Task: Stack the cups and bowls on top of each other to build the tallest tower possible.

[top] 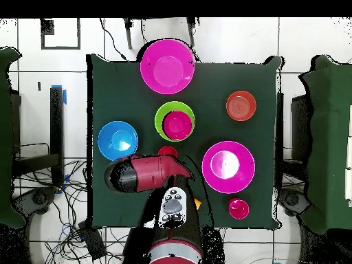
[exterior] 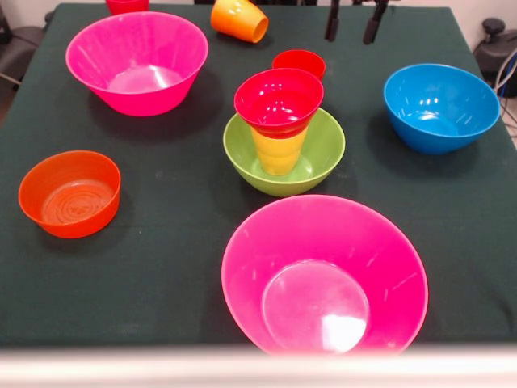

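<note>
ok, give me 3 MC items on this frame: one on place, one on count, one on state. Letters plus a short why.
1. Where does the yellow cup stand?
A. in the green bowl
B. in the blue bowl
C. on the bare cloth

2. How many pink bowls are on the table?
A. one
B. two
C. three

3. How does the orange cup lie?
A. upright
B. upside down
C. tipped on its side

Key:
1 A: the cup's base sits inside the green bowl, with the small red bowl on top.
2 B: one pink bowl at the far left, one at the near edge.
3 C: its open mouth faces sideways in the front view.
</note>
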